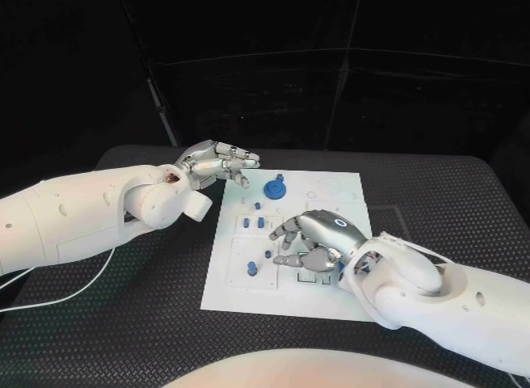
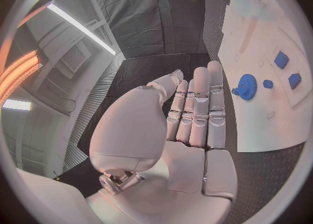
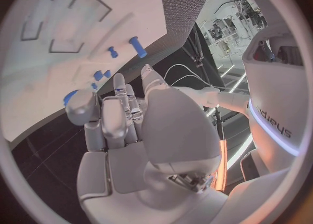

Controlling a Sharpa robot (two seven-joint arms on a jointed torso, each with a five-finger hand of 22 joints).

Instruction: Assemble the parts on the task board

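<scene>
Right robot hand (image 3: 120,130) over the task board (image 3: 78,52)

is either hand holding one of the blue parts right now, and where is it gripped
Left hand holds nothing, fingers straight beside the task board. Right hand curls over the board; whether its fingers grip a part cannot be told.
</scene>
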